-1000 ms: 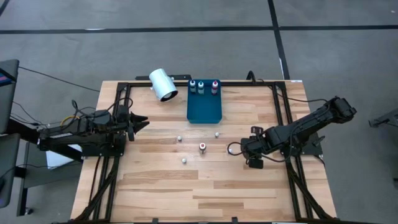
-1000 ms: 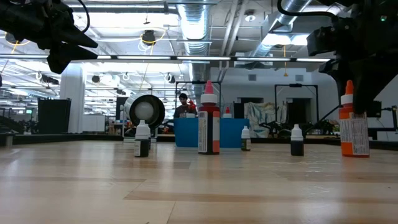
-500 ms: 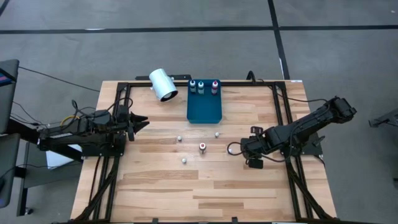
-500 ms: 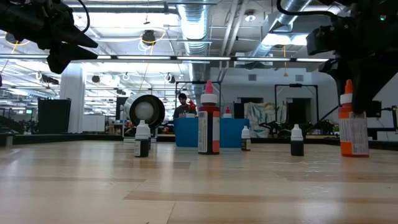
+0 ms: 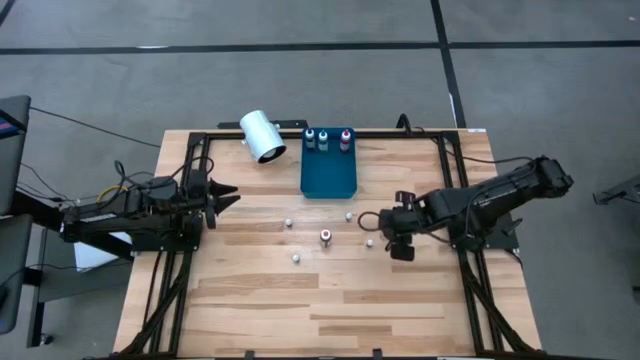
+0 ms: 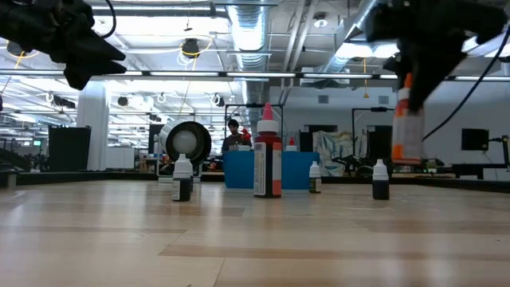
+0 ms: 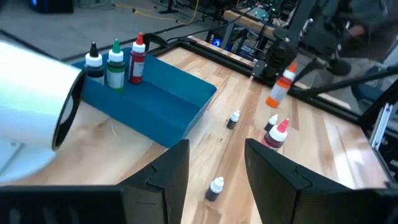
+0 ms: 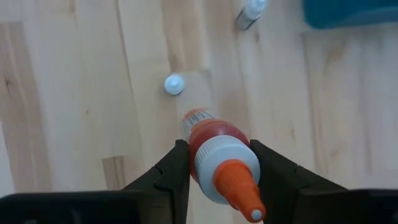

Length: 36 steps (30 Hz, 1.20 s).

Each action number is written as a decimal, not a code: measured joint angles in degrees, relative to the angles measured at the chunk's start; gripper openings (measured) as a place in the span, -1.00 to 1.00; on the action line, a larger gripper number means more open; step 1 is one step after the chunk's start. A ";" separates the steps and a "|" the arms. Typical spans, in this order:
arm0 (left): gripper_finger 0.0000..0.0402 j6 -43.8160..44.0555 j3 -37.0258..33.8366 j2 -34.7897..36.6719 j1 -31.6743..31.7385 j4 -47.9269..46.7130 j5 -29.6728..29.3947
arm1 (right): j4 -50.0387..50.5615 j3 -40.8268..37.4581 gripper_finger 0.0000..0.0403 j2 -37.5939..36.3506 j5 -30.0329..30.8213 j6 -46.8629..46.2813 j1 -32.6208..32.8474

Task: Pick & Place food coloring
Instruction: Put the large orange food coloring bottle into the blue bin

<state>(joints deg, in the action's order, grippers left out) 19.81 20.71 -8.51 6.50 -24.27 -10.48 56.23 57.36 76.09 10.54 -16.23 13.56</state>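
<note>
A pale wooden plank counter [image 5: 300, 300] carries a blue rectangular tray [image 5: 329, 176], a toppled white cylinder [image 5: 263, 136], a red-capped bottle [image 5: 325, 236] and several tiny white-capped bottles [image 5: 297, 258].

The table [image 5: 330, 300] is topped with pale, matt wooden planks and framed in black metal. The blue tray [image 5: 328, 175] looks of smooth plastic. The bottles [image 5: 325, 140] seem glossy plastic with paper labels. The white cylinder [image 5: 262, 135] appears smooth.

Three bottles [image 5: 324, 139] stood in one blue tray [image 5: 329, 175]. Four small white-capped bottles [image 5: 290, 222] and one red bottle [image 5: 325, 236] stood on the table; one orange-tipped bottle [image 6: 408, 119] hung lifted. One white cylinder [image 5: 262, 136] lay upper left.
</note>
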 joint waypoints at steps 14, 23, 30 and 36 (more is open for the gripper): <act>-0.27 -7.62 0.04 0.04 0.00 3.27 4.65 | 1.67 11.41 -0.37 -0.02 0.34 11.81 -11.25; -0.27 -9.09 0.04 0.04 0.00 4.23 4.65 | -4.02 16.75 -0.36 -0.02 1.87 20.95 -20.05; -0.27 -9.29 0.04 0.09 0.00 4.23 4.65 | -9.65 20.74 -0.36 4.02 1.82 26.49 -24.47; -0.27 -9.30 -2.47 4.87 0.00 5.12 4.65 | -9.28 26.80 -0.36 12.07 1.54 32.95 -26.83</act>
<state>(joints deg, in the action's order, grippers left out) 10.51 18.24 -3.64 6.50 -19.15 -5.82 46.95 84.16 88.17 12.08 16.72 -13.27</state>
